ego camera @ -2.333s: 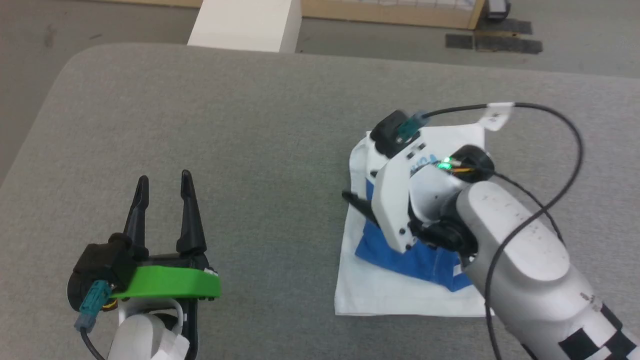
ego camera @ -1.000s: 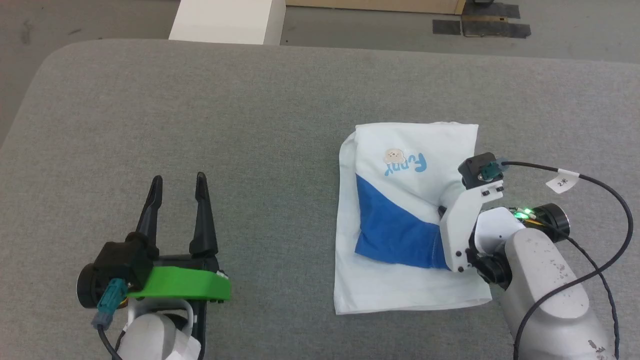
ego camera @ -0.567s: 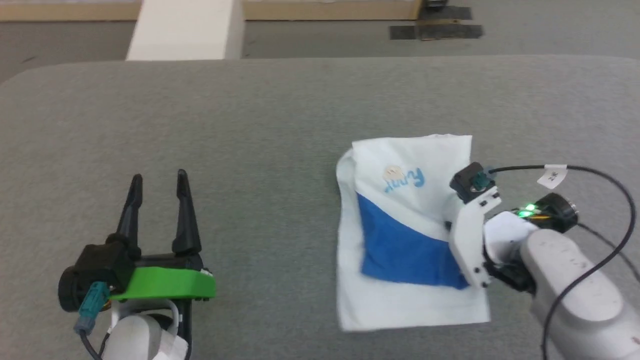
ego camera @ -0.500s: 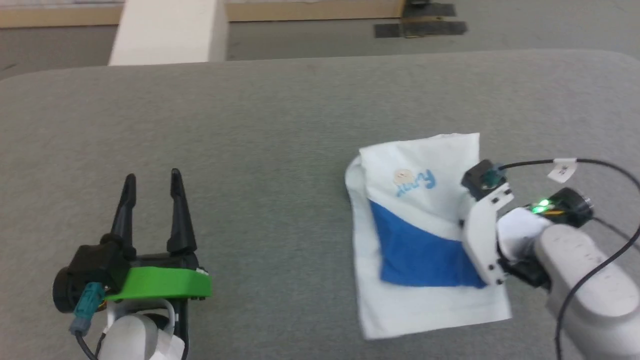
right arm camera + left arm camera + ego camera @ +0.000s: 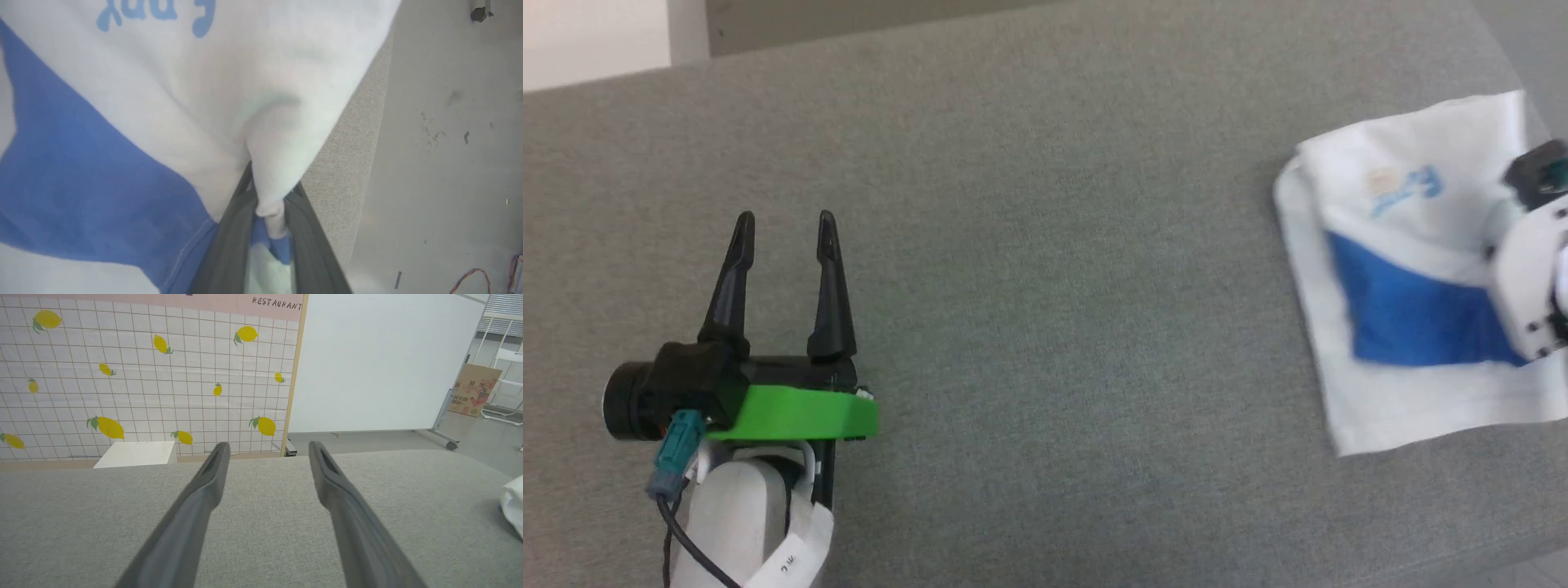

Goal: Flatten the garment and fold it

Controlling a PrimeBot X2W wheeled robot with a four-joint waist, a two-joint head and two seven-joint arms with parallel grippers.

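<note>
The garment (image 5: pixel 1401 245) lies folded on the grey table, white with a slanting blue panel and blue lettering, close to the table's right edge. In the right wrist view my right gripper (image 5: pixel 269 192) is shut on a bunched white and blue fold of the garment (image 5: pixel 163 102) at its right side. In the head view the white wrist mount of that arm (image 5: pixel 1531 278) covers the grip. My left gripper (image 5: pixel 783 224) hovers open over bare table far to the left, nothing between its fingers (image 5: pixel 212 469). A white corner of the garment (image 5: pixel 514 506) shows in the left wrist view.
The grey padded table (image 5: pixel 1045 245) stretches wide between the two grippers. Its right edge (image 5: pixel 351 134) runs just beside the pinched fold, with grey floor (image 5: pixel 441 122) beyond. A white box (image 5: pixel 588 37) stands past the far edge, before a lemon-patterned wall (image 5: pixel 143 375).
The head camera has swung, shifting the whole picture. My right gripper has closed further on the garment's fold, and garment and gripper now lie farther right of the left gripper. The left gripper stays open.
</note>
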